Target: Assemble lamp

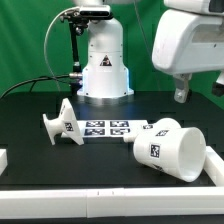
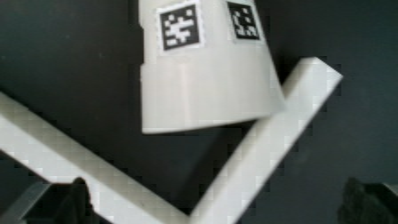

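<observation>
Pincer [image 1: 198, 90] wide open, empty, high above smooth white tapered shade [image 1: 172, 150] lying sideways on matte black bench [image 1: 50, 175]; flared base [image 1: 60, 124] well apart.

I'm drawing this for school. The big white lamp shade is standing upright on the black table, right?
Not quite. The lamp shade is lying on its side, not standing upright; the exterior view shows it tipped over. It is big, white and on the black table.
</observation>
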Controlling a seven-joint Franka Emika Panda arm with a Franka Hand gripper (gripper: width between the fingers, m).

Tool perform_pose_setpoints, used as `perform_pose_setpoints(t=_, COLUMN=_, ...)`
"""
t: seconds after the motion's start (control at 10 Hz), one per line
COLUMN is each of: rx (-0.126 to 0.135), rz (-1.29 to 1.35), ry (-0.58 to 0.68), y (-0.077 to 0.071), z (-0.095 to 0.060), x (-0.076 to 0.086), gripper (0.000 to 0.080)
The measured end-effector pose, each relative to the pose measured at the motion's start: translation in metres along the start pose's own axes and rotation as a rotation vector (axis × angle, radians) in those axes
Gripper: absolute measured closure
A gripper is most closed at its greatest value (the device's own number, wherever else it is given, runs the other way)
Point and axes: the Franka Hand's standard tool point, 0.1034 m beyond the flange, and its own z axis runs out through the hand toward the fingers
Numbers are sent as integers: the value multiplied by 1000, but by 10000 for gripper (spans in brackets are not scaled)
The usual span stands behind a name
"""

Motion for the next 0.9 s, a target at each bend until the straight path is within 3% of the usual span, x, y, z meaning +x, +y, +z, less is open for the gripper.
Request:
perform_pose_setpoints(t=0.3, rx=8, rz=85, ry=-50, y=31, z=35, x=13, gripper=100)
perform_pose_setpoints(t=0.8, rx=9, rz=93, ry=-57, y=32, z=37, x=16, gripper=100)
perform_pose_setpoints(t=0.9, rx=8, rz=116, ry=-80, y=42, z=45, x=16, gripper=100)
